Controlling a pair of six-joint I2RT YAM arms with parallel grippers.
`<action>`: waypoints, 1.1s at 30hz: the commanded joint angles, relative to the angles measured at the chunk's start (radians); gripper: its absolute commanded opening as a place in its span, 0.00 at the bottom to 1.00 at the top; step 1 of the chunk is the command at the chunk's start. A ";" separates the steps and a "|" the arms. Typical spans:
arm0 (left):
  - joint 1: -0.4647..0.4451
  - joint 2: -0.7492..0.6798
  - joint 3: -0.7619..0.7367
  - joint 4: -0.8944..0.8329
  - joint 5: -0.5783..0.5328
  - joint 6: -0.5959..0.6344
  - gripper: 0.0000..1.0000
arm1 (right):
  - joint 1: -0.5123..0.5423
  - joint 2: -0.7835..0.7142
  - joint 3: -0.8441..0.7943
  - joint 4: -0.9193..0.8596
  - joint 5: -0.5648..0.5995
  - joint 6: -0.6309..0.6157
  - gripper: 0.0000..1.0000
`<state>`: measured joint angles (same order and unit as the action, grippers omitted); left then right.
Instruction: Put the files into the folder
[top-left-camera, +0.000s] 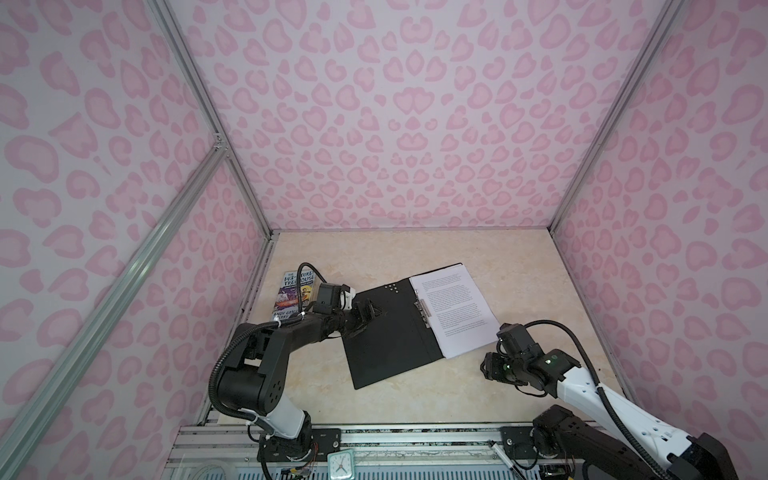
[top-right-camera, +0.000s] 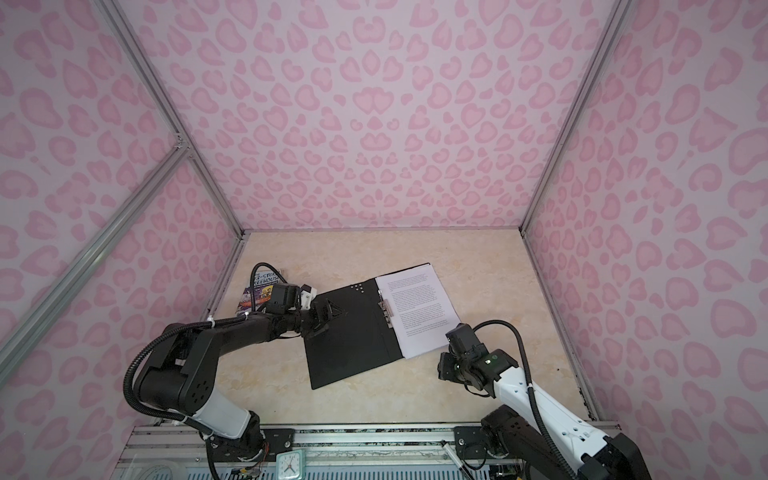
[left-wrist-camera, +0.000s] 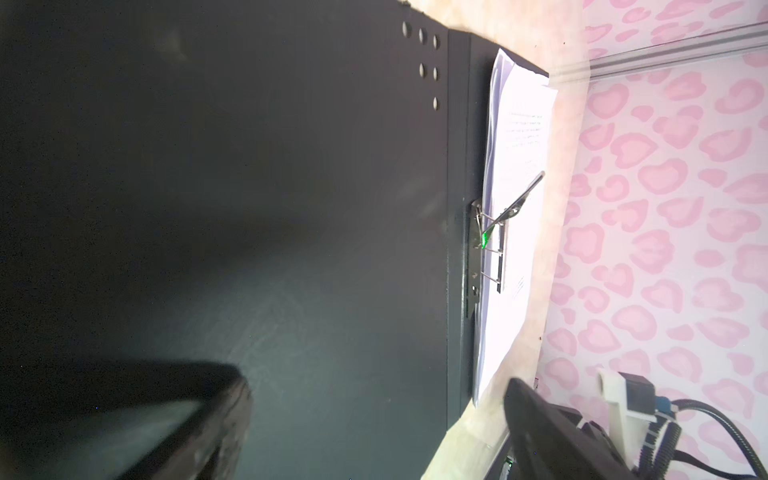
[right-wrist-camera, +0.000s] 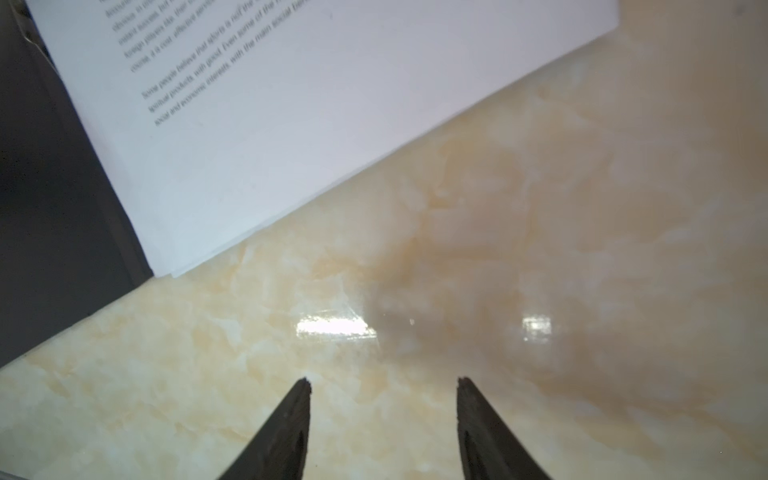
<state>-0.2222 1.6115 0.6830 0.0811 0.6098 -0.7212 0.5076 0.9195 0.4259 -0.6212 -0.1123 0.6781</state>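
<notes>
Black folder (top-left-camera: 390, 345), white files (top-left-camera: 455, 309), pink-spotted walls (top-left-camera: 374, 124), cream marbled table (top-left-camera: 415, 395).

Two arms of black joints and glossy white shells: left arm (top-left-camera: 266, 357), right arm (top-left-camera: 582, 384). Ribbed black cables (top-left-camera: 213, 380) trail both. A green light (top-left-camera: 550, 360) glows on the right wrist. The right fingers (right-wrist-camera: 291, 432) are dark and tapered.

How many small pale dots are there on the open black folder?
6 dots, all at one corner of the folder flap, next to the spine: a row of three, then two, then one. None seems hidden.
</notes>
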 joint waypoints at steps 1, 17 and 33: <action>0.002 0.010 -0.014 -0.169 -0.105 0.002 0.97 | 0.026 0.042 -0.016 0.069 0.087 0.041 0.55; 0.001 0.010 -0.016 -0.163 -0.097 -0.002 0.97 | 0.059 0.366 0.077 0.209 0.110 -0.047 0.46; 0.004 0.008 -0.014 -0.162 -0.093 -0.006 0.96 | 0.060 0.468 0.132 0.218 0.082 -0.090 0.41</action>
<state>-0.2218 1.6104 0.6804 0.0845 0.6102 -0.7242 0.5674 1.3758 0.5762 -0.3222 0.0509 0.5838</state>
